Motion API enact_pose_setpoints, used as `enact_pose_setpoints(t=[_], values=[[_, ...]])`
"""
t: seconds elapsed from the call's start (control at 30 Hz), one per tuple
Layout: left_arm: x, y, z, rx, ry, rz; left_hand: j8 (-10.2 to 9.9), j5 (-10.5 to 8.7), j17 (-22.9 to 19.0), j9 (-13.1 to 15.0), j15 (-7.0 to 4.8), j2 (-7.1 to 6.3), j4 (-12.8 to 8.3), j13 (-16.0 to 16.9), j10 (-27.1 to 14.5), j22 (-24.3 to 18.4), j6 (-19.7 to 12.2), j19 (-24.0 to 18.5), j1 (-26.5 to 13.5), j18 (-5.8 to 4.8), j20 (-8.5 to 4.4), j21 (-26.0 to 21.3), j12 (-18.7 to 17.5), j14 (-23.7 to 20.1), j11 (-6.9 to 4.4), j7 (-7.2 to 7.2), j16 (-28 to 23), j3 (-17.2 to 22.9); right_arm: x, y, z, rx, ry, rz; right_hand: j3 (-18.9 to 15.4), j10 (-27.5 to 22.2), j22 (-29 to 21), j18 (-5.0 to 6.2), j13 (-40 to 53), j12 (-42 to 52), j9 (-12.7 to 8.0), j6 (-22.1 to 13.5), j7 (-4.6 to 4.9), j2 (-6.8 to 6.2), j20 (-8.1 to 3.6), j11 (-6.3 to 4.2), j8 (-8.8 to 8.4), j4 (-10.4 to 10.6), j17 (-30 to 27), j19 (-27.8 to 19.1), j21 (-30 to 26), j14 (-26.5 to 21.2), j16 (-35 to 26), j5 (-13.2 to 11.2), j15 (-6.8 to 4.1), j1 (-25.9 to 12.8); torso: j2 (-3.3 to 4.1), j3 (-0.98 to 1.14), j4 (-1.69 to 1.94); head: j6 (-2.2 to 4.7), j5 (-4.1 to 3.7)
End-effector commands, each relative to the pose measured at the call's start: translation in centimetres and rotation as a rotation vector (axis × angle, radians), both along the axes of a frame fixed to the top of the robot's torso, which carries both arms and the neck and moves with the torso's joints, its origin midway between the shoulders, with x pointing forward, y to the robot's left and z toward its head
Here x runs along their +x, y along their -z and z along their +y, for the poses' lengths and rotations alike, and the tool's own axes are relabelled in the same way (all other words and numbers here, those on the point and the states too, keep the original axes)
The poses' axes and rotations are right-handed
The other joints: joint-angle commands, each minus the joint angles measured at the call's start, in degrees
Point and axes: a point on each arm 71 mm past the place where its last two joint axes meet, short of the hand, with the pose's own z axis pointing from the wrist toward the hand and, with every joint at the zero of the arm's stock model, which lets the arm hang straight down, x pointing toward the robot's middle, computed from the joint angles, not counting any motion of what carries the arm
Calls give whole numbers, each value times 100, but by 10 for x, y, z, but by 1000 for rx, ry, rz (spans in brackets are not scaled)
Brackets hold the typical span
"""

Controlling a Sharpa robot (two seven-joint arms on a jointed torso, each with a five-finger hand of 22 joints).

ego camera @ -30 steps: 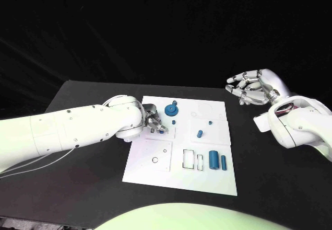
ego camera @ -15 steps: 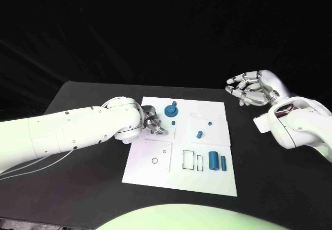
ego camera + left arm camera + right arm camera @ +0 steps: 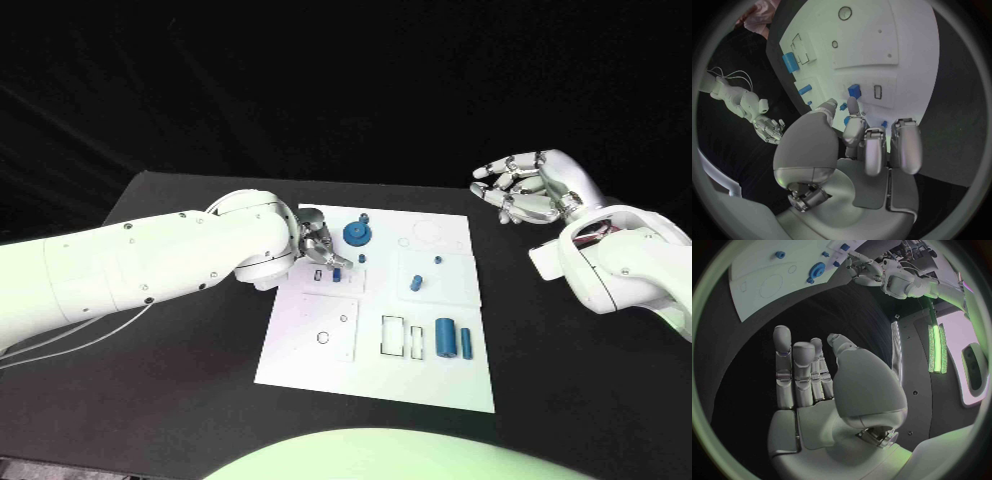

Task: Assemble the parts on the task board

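The left hand [image 3: 320,252] was low over the far left part of the white task board [image 3: 433,375], fingers curled together. A small blue part [image 3: 335,271] sat right at the fingertips, but I could not tell if the fingers were gripping it. Just beyond lay a round blue gear-like part [image 3: 356,234]. Other blue parts were on the board: a small peg [image 3: 415,281] near the middle and a cylinder [image 3: 447,335] nearer the robot. The right hand [image 3: 525,187] was off the board, above the black table [image 3: 173,300], fingers apart and holding nothing.
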Motion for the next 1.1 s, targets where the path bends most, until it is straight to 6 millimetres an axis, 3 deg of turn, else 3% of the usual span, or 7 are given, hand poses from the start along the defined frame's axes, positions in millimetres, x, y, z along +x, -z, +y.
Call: enact_pose_setpoints(t=[0.03, 0.3, 0.47, 0.6, 0.8, 0.9, 1.1], values=[[2, -8, 2, 15, 5, 18, -29, 15, 1507, 9, -34, 20, 32, -103, -83, -7, -52, 19, 61, -86, -38, -1, -121, 593, 8, 44, 14, -109, 0, 1, 1, 0, -10, -4, 15, -40, -5, 109, -4, 22, 8, -38, -13, -7, -14, 10, 34, 35, -3, 1, -25, 16, -34, 38, -1, -52, -6, 5, -7, 17, 12], [18, -30, 16, 42, -25, -7, -62, 25, 1507, 16, -5, 91, 48, -373, -245, -78, -159, -16, 199, -71, -19, -44, -367, 593, 44, 85, 14, -326, 1, 1, 1, 0, -9, -3, 13, -41, -12, 110, -6, 24, 7, -42, -11, -11, -13, 12, 35, 40, -4, -1, -35, 16, -40, 37, 0, -60, -4, 8, 1, 67, 14], [33, -39, 26, 46, -59, -19, -222, 29, 1507, -75, 51, 177, 51, -610, -394, -154, -331, -54, 339, -56, 17, -92, -582, 593, 115, 171, 14, -478, 1, 2, 2, 1, -11, -2, 13, -41, -12, 110, -6, 24, 7, -42, -11, -11, -13, 12, 35, 40, -4, -1, -35, 16, -40, 37, 0, -60, 3, 6, -5, 111, 34], [43, -40, 29, 59, -74, -16, -415, 31, 1507, -221, 105, 249, 54, -642, -415, -148, -461, -54, 424, -57, 47, -93, -594, 593, 182, 253, 14, -584, 1, 2, 2, 1, -11, -2, 13, -41, -12, 110, -6, 24, 7, -42, -11, -11, -13, 12, 35, 40, -4, -1, -35, 16, -40, 37, 0, -60, 11, 4, -7, 140, 26], [54, -38, 30, 113, -70, -11, -466, 30, 1507, -279, 122, 269, 58, -658, -426, -149, -453, -56, 445, -56, 65, -95, -599, 593, 199, 271, 14, -650, 1, 2, 3, 1, -12, -1, 13, -41, -12, 110, -6, 24, 7, -42, -11, -11, -13, 12, 35, 40, -4, -1, -35, 16, -40, 37, 0, -60, 13, 6, -6, 159, 42], [58, -35, 31, 139, -65, -1, -483, 30, 1507, -297, 128, 268, 59, -670, -435, -153, -451, -58, 449, -55, 71, -98, -606, 593, 204, 277, 14, -676, 1, 2, 3, 2, -13, -1, 13, -41, -12, 110, -6, 24, 7, -42, -11, -11, -13, 12, 35, 40, -4, -1, -35, 16, -40, 37, 0, -60, 20, 1, 1, 149, 11], [64, -31, 33, 179, -55, 31, -558, 32, 1507, -382, 153, 226, 66, -753, -500, -197, -451, -82, 440, -44, 92, -125, -669, 593, 231, 303, 14, -835, 0, 1, 3, 2, -13, -1, 13, -41, -12, 110, -6, 24, 7, -42, -11, -11, -13, 12, 35, 40, -4, -1, -35, 16, -40, 37, 0, -60, 23, -2, -10, 124, 24]])
